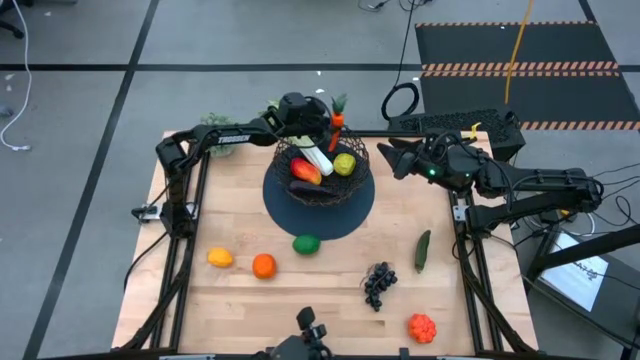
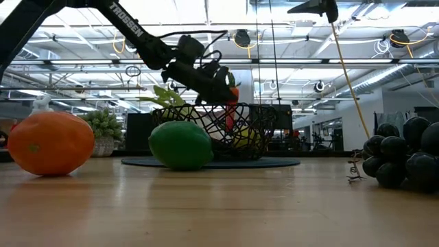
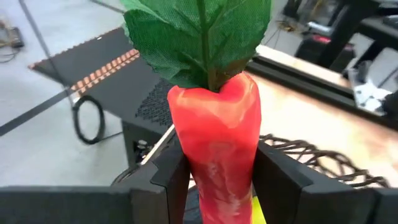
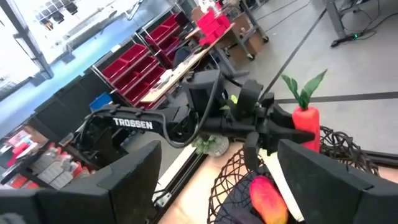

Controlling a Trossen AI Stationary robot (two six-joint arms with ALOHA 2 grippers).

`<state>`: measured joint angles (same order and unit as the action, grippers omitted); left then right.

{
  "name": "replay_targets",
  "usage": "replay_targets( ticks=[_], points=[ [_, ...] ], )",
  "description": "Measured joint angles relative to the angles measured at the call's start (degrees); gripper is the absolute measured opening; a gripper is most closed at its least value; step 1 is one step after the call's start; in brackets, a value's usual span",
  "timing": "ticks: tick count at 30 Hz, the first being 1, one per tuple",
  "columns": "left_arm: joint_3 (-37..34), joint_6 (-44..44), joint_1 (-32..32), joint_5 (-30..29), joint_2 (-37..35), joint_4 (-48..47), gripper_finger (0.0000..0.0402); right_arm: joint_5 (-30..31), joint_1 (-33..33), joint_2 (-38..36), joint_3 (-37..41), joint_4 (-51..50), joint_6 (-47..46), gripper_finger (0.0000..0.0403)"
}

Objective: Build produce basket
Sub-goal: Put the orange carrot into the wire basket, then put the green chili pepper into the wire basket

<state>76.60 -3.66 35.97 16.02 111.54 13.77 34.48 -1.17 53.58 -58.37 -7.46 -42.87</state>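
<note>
While clamped mid-body in the left claw (image 3: 214, 180), the carrot (image 3: 217, 143) hangs over the basket (image 1: 320, 165) near the tabletop's far edge. It looks light, stiff and smooth; its leafy top seems too floppy to grip. Right claw (image 1: 392, 160) waits open, empty, near the far right edge.

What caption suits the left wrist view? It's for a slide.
Left hand shut on the carrot, leafy top up, above the basket.

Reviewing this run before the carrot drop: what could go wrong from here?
1. The left gripper holds the carrot over the far rim of the basket, not its middle; released here, it might fall outside.
2. The basket already holds a leek, mango and lemon, so the carrot may bounce off them.
3. The right gripper, fingers open, waits close by the basket; a move inward could meet the left arm.
</note>
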Motion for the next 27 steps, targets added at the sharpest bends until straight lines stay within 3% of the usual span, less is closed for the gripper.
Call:
replay_targets(
  ticks=[6,12,27],
  points=[
    [0.0,0.0,-0.1,-9.2,0.0,-0.3,0.0152,0.0,0.0,0.0,0.0,0.5,0.0,0.0313],
    [0.0,-0.1,0.1,-10.2,0.0,-2.5,0.0165,0.0,0.0,0.0,0.0,0.8,0.0,0.0313],
    [0.0,-3.1,-0.2,-13.6,-0.1,-4.4,0.0253,0.0,0.0,0.0,0.0,0.8,0.3,0.0313]
  ],
)
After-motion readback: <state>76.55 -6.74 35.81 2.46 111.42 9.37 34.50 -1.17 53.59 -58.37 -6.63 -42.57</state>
